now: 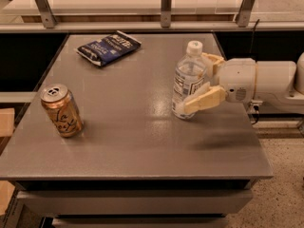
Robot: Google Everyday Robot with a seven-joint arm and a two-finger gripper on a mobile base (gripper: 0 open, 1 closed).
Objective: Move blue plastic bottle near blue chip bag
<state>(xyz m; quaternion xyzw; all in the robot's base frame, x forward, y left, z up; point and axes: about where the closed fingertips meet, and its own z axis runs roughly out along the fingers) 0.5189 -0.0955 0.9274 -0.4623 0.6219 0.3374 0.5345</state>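
Note:
The blue plastic bottle [186, 77] stands upright on the right half of the grey table [133, 141]; it is clear with a white cap and a white label. My gripper [196, 83] reaches in from the right, open, with its cream fingers [206, 100] either side of the bottle: one in front near its base, one behind near its shoulder. The jaws stand apart and I see no squeeze on the bottle. The blue chip bag [108, 47] lies flat at the table's far left, well away from the bottle.
A gold-orange soda can [61, 110] stands upright near the table's left edge. A metal rail with posts [165, 6] runs behind the far edge. The white arm body [266, 82] hangs past the table's right edge.

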